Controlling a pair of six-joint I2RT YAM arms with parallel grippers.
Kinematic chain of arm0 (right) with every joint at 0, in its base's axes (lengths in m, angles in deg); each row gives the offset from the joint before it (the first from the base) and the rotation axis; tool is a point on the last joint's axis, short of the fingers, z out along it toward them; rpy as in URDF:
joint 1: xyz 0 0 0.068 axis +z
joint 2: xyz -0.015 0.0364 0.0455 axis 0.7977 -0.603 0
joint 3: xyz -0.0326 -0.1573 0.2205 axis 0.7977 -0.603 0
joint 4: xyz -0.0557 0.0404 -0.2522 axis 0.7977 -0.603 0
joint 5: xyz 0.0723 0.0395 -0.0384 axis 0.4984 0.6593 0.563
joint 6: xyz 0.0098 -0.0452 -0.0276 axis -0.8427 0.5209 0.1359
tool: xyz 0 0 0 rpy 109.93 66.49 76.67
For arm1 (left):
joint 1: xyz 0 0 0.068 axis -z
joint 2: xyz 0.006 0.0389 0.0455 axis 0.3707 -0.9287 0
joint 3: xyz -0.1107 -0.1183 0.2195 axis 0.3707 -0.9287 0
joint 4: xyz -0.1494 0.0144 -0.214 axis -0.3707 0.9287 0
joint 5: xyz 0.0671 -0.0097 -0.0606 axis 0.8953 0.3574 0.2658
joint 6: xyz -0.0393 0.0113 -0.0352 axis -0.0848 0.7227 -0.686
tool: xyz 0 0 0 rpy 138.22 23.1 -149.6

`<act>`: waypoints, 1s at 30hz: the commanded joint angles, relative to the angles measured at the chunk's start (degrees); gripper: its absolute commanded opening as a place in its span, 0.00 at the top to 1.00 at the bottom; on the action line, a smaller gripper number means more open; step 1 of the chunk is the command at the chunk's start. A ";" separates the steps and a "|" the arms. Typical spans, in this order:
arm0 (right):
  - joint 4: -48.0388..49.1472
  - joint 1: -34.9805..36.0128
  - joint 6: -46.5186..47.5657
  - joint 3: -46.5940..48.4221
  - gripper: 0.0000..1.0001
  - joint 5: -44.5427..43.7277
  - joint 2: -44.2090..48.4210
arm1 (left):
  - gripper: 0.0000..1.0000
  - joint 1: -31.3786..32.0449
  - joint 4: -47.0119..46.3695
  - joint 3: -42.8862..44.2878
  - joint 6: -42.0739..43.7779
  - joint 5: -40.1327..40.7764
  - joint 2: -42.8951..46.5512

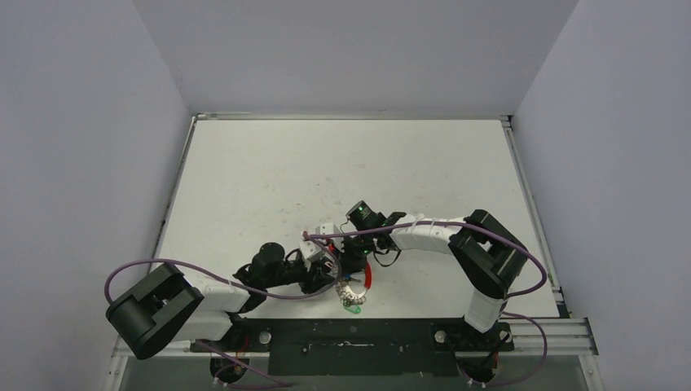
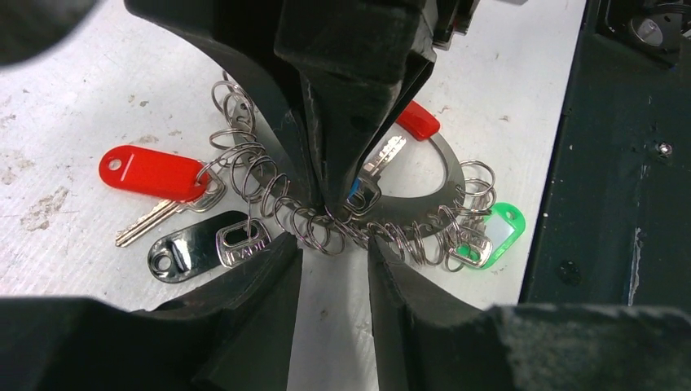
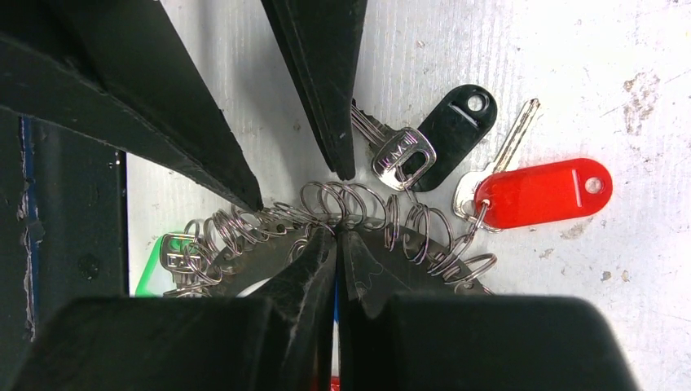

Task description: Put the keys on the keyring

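Working close to the near edge of the surface (image 1: 326, 163), I have open room stretching toward the far side, with pale walls (image 1: 81, 122) closing it in on the left, right and far sides. Just beside the things runs the dark base plate (image 2: 611, 204), so that side is tight.

A red-tagged key (image 2: 151, 173) and a black-tagged key (image 2: 183, 254) lie flat against the coil on the side away from the plate. The black one is just beside one finger of my left pincer (image 2: 332, 257). My two pincers meet tip to tip from opposite sides, each standing in the other's way.

The keyring (image 2: 269, 191) lies flat between them. My left pincer stands apart, its tips at the coil's outer edge with the wire in front of the gap, gripping nothing. My right pincer (image 3: 336, 238) is pressed together, tips down on the coil's inner side; whether a wire is pinched I cannot tell. The blue key (image 2: 357, 197) lies inside the loop, right against my right tips. The green key (image 2: 499, 232) sits at the end of the coil nearest the plate, off to the side of both pincers.
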 commanded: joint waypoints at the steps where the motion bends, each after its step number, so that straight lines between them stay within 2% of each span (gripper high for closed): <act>1: 0.80 0.45 1.35 0.38 1.00 1.53 0.28 | 0.67 -0.22 -7.97 1.61 1.47 -1.96 -2.23; 5: 0.81 0.45 1.19 0.33 1.00 1.45 0.69 | 0.71 -0.32 -9.93 2.77 -2.29 -0.98 -4.41; 12: 0.81 0.45 0.83 0.43 1.00 1.44 0.66 | 0.71 -0.25 -9.91 4.96 -10.02 0.56 -6.69; 22: 0.92 0.45 0.59 0.48 1.00 1.53 0.45 | 0.72 0.47 3.31 9.52 -11.21 4.65 -4.97; 30: 1.19 0.45 0.15 0.64 1.00 1.71 -0.06 | 0.76 0.63 4.04 9.07 -12.97 7.67 -3.57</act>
